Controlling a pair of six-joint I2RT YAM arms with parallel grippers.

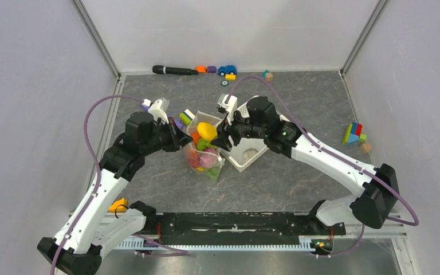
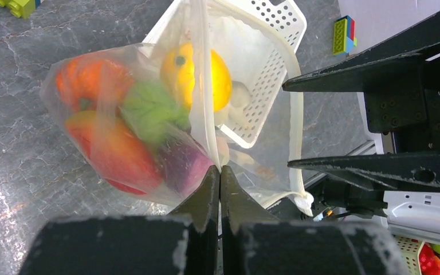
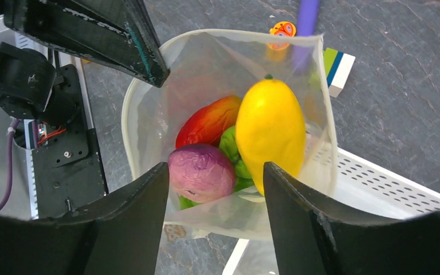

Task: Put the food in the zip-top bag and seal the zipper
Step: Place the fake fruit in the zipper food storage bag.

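**Top camera: left claw [image 1: 180, 138] pinches the bag [image 1: 206, 165], right claw [image 1: 219, 140] is spread wide**

The see-through bag lies in the middle of the table [image 1: 298, 177], between the two arms. It is pressed right up against the white basket [image 1: 246, 160].

From the left wrist, the left claw is clenched tight on the rim of the bag. The zipper strip [image 2: 203, 86] runs up from its tips and is not pressed shut.

From the right wrist, the right claw's fingers [image 3: 298, 206] stand far apart at the bag's mouth and grasp nothing. The mouth gapes open. A yellow mango [image 3: 270, 134] sits on top inside it. A purple onion [image 3: 200, 172], a green fruit [image 3: 229, 146] and a red-orange fruit [image 3: 209, 120] lie below. An orange pumpkin [image 2: 91, 77] is deeper in.

The basket blocks the side of the bag away from the left claw. A black microphone [image 1: 175, 70] and a blue toy car [image 1: 227, 70] lie by the back wall. Some blocks [image 1: 353, 134] sit well off to the right.
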